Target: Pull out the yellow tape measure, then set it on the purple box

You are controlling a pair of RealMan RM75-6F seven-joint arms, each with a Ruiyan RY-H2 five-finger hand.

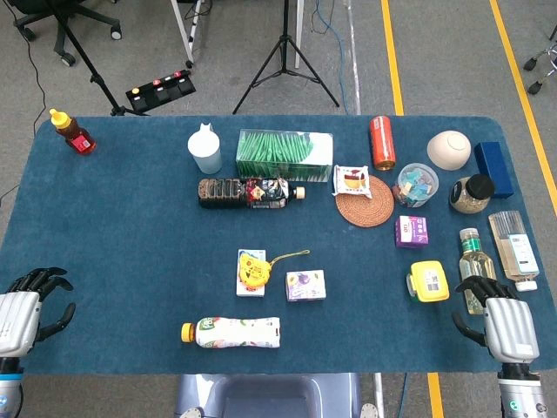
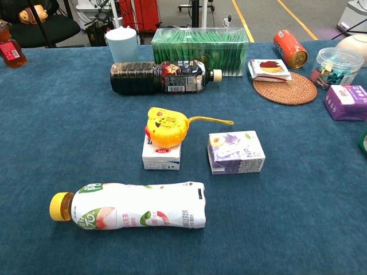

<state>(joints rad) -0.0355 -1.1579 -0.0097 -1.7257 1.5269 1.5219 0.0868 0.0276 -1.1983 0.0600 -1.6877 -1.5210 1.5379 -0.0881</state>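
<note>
Both hands rest apart and empty at the table's near corners, left hand [image 1: 30,309], right hand [image 1: 503,320]. Farther in, the yellow tape measure [image 2: 165,126] sits on a white box [image 2: 161,155], just beside the purple box [image 2: 235,152].

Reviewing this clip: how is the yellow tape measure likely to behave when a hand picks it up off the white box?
The yellow tape measure looks rounded and glossy, so it may slip in the fingers. It sits atop a small white box, which could shift when nudged. Its thin yellow strap probably flops.
</note>
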